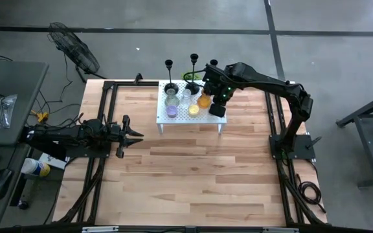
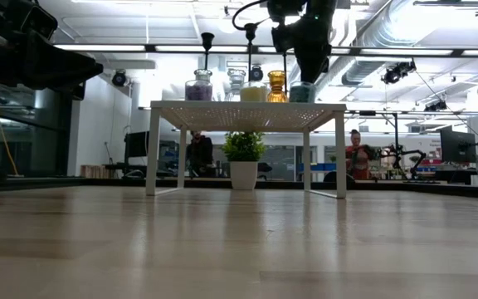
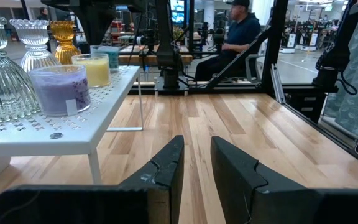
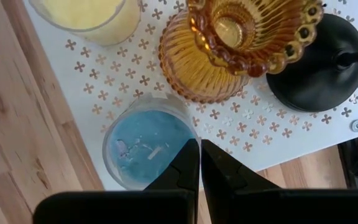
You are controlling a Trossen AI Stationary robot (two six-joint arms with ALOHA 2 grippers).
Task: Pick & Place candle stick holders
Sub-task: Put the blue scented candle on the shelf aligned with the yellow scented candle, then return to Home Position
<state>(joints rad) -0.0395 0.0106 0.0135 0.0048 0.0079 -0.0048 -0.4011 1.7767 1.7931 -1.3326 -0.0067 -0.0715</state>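
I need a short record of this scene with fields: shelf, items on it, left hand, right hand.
shelf: small white perforated shelf at the far middle of the wooden table
items: purple cup, yellow cup, amber glass holder, blue cup, black candlesticks
left hand: slightly open, empty, raised at the table's left
right hand: shut, just above the blue cup

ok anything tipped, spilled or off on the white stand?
Nothing stands out. The glass holders, among them the purple candle, yellow candle, amber holder and blue candle, sit upright on the white stand, as do the black candlesticks. The right gripper hangs shut over the blue candle's edge.
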